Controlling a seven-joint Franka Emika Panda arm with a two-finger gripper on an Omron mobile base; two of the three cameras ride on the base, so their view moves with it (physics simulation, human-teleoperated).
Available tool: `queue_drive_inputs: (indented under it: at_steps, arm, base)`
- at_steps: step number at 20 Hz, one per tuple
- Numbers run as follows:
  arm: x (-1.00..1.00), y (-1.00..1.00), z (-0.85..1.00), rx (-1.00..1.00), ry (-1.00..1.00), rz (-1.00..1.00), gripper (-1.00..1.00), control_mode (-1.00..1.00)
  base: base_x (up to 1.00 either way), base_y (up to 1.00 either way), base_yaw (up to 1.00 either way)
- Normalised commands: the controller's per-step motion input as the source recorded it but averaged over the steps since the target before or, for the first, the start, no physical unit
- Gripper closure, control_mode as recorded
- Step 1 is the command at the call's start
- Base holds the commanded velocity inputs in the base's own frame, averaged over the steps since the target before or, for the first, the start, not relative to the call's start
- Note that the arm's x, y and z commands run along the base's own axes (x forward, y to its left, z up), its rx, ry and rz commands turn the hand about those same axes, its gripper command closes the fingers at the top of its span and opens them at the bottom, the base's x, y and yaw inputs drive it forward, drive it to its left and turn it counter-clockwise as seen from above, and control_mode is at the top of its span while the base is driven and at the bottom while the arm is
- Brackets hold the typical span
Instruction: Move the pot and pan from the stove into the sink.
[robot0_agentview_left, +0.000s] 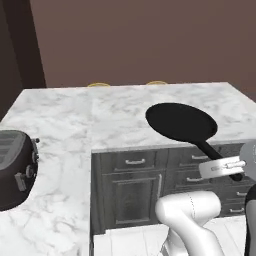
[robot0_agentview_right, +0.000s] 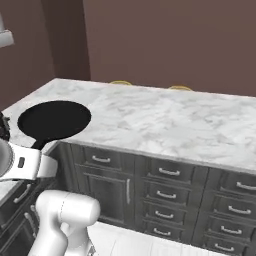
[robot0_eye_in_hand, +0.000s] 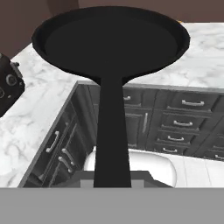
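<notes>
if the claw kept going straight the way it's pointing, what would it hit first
The claw is shut on the pan, held in the air. Along its line the pan leads, and would probably reach the marble counter first; depth is unclear.

White marble desk in an L, with dark drawers beneath

The desk (robot0_agentview_left: 125, 107) runs along the far side and turns down the left, its white top veined with grey. A dark grey toaster (robot0_agentview_left: 15, 167) sits on the left stretch, close to the near edge. Under the far stretch stand dark cabinets (robot0_agentview_right: 165, 195) with silver handles. Between the two stretches lies a pale floor (robot0_agentview_right: 130, 242). Two tan rounded shapes (robot0_agentview_left: 127, 84) peek over the far edge.
</notes>
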Motion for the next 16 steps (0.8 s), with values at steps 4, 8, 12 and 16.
queue_drive_inputs:
  at_steps: [4, 8, 12, 16]
  arm:
    - [0.00, 0.00, 0.00, 0.00, 0.00, 0.00, 1.00, 1.00]
    - [0.00, 0.00, 0.00, 0.00, 0.00, 0.00, 1.00, 1.00]
    - [0.00, 0.00, 0.00, 0.00, 0.00, 0.00, 1.00, 1.00]
    - [0.00, 0.00, 0.00, 0.00, 0.00, 0.00, 1.00, 1.00]
  base:
    - [-0.02, -0.19, -0.43]
    - [-0.02, -0.18, -0.43]
    - [0.00, -0.13, -0.45]
    - [0.00, -0.09, -0.47]
